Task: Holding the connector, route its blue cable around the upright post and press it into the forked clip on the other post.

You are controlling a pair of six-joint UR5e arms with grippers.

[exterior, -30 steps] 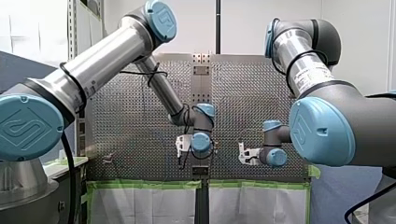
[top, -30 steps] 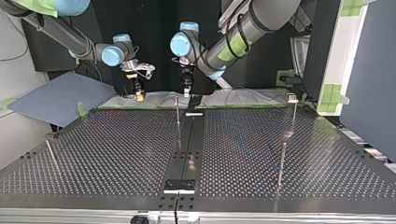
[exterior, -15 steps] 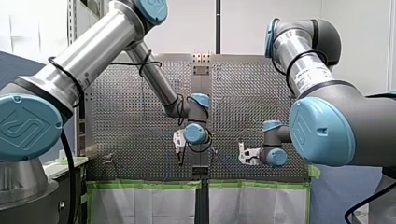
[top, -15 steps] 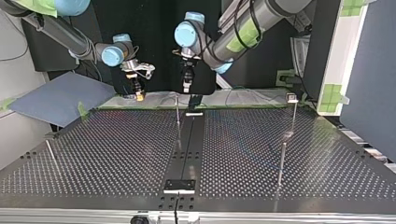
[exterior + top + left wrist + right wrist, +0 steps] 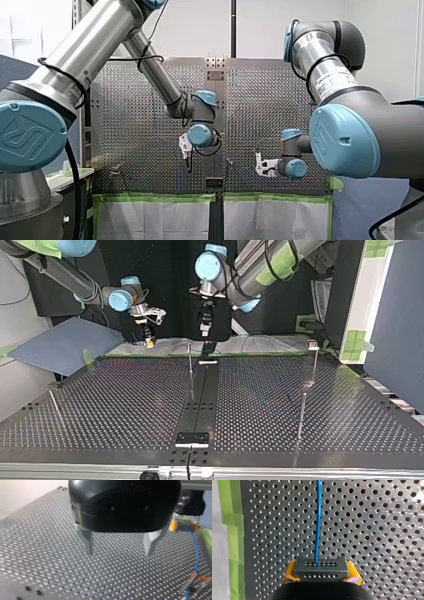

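- Right gripper (image 5: 321,575) was clamped on the dark grey rectangular connector (image 5: 321,566), with its yellow pads (image 5: 288,573) on the connector's two ends.
- The thin blue cable (image 5: 318,520) left the connector's front face and ran straight ahead of the gripper over the perforated metal table (image 5: 374,530). It ran parallel to the green tape (image 5: 233,530) along the table's edge.
- Top view: the right gripper hung low at the table's arm-side edge, toward that view's left.
- Left gripper (image 5: 119,554) had a black body and bare metal fingers (image 5: 87,541). The fingers stood apart with nothing between them, clear above the table.
- Left wrist view: the right gripper and connector sat off to the side. The cable dropped from there to a small orange piece (image 5: 198,577) on the table, too blurred to identify.
- Top view: the left gripper hovered near the slim upright metal post (image 5: 190,362) at the middle of the arm-side edge, not touching it.
- The second post (image 5: 314,362) stood near the arm-side corner at the top view's right. It had a small pale head, too small to tell whether forked.
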